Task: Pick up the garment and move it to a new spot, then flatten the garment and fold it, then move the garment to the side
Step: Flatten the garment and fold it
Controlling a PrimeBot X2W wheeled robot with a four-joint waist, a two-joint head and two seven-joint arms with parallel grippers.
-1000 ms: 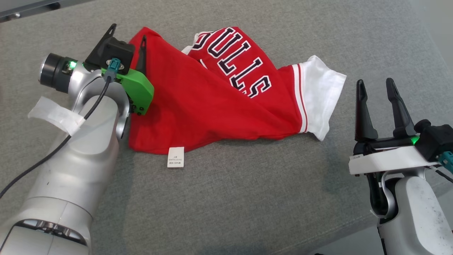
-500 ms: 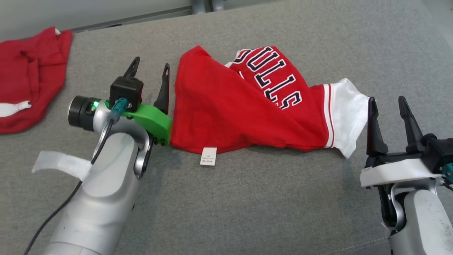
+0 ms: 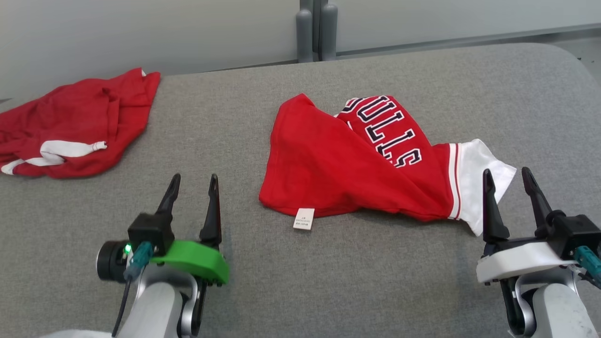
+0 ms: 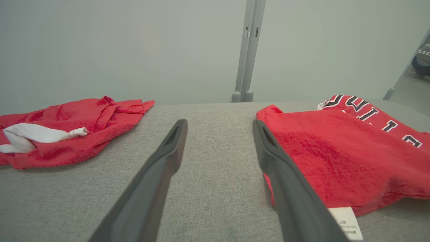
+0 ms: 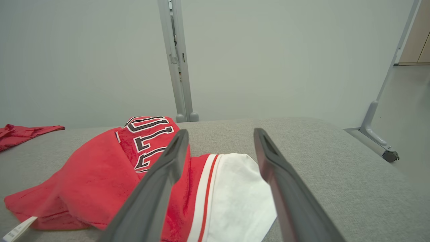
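1. The left gripper [image 3: 195,178] has its two fingers spread wide with nothing between them. It hangs low over the grey cushion [image 3: 291,281], tips pointing away from the robot.
2. The right gripper [image 3: 505,171] is likewise spread and empty, at the front right of the cushion.
3. The shirt [image 3: 328,164], red with dark lettering, lies crumpled in the middle of the cushion, partly doubled over itself. Neither gripper touches it.
4. From the left gripper, the shirt's near edge and its white label [image 3: 304,218] lie ahead and off to the right, apart from the fingers. In the left wrist view the red cloth sits just beyond the right-hand finger.
5. From the right gripper, the white sleeve [image 3: 479,159] lies just ahead of the fingertips and slightly left. In the right wrist view the sleeve shows between the two fingers.
6. The shirt looks soft, light and limp, so it will likely sag and drape from wherever it is pinched, and it may bunch if dragged across the cushion.
7. Good places to hold it seem to be the hem corner near the label for the left gripper and the sleeve end for the right. The risk there is catching several layers at once.
8. A second red garment [image 3: 80,122] lies at the far left, well apart.
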